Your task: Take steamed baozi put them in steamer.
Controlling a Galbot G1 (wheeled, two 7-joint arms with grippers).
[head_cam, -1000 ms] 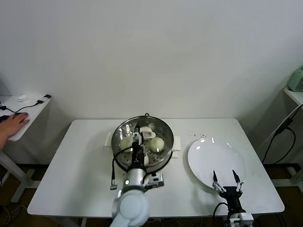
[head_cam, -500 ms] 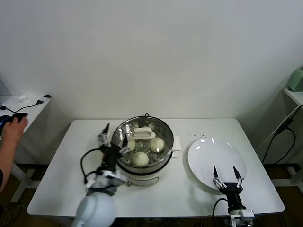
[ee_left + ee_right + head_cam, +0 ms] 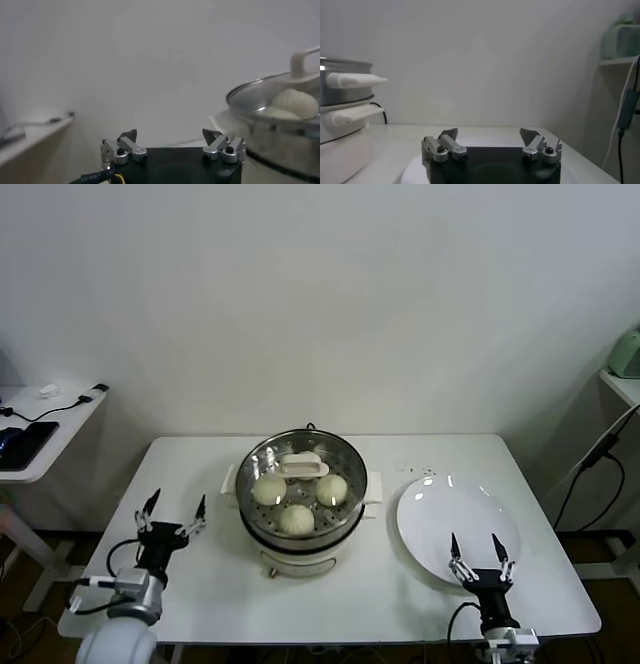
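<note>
The steamer [image 3: 345,460] stands at the table's middle. On its perforated tray lie three pale round baozi: one on the left [image 3: 268,489], one on the right [image 3: 332,487], one in front [image 3: 296,519]. A clear lid with a white handle covers them. My left gripper [image 3: 172,511] is open and empty, over the table's left part, well apart from the steamer. In the left wrist view its gripper [image 3: 170,135] is open, with the steamer [image 3: 260,100] and a baozi [image 3: 295,103] off to one side. My right gripper [image 3: 477,553] is open and empty over the white plate's front edge; it also shows open in the right wrist view [image 3: 489,134].
A flat white plate [image 3: 455,514] lies to the right of the steamer, bare. A side table [image 3: 45,429] with cables and a dark device stands at the far left. A shelf with a green object [image 3: 626,352] is at the far right.
My left gripper has pulled back from above the steamer, moved left and come down a little over the table's left part. A person's hand at the side table has gone. The right arm has stayed put.
</note>
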